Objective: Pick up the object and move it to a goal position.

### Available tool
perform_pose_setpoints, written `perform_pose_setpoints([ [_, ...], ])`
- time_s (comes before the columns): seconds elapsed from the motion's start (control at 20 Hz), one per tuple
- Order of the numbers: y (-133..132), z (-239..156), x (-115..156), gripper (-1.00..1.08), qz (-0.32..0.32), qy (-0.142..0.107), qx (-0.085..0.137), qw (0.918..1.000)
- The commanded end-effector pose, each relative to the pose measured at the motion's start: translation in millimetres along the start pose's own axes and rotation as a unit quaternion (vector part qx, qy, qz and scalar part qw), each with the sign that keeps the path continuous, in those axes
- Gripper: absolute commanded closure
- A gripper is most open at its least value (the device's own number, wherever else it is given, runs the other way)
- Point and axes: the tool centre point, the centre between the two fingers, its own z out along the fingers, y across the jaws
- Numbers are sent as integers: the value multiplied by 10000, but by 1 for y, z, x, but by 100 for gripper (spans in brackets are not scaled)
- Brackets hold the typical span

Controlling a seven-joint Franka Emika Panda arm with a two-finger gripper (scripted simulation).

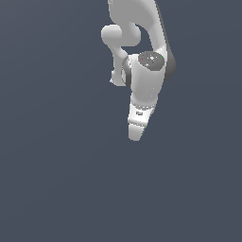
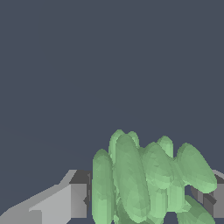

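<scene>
Holding a green lumpy cluster (image 2: pixel 144 179) clamped between end effector (image 2: pixel 142 199) fingers (image 2: pixel 72 199), lower middle of wrist frame.

One white robot arm (image 1: pixel 142 71) in the exterior view, entering from twelve o'clock and reaching toward six; one gripper (image 1: pixel 135 134) at its tip, fingers not separable there; one green lumpy object (image 2: pixel 144 179) in the wrist view, a single cluster of roughly seven elongated lobes, exact lobe count unclear where they overlap; two grey fingers (image 2: pixel 65 201) in that view, one on each side of the cluster; one plain dark surface (image 1: pixel 56 179) behind everything.
</scene>
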Motion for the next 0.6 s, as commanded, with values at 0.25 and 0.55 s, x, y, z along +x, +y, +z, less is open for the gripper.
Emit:
perform_pose_setpoints([
  [0.25,-54,-56,28,108,0,-4,-3,10000],
  [0.55,-87,-92,46,108,-2,7,0,10000],
])
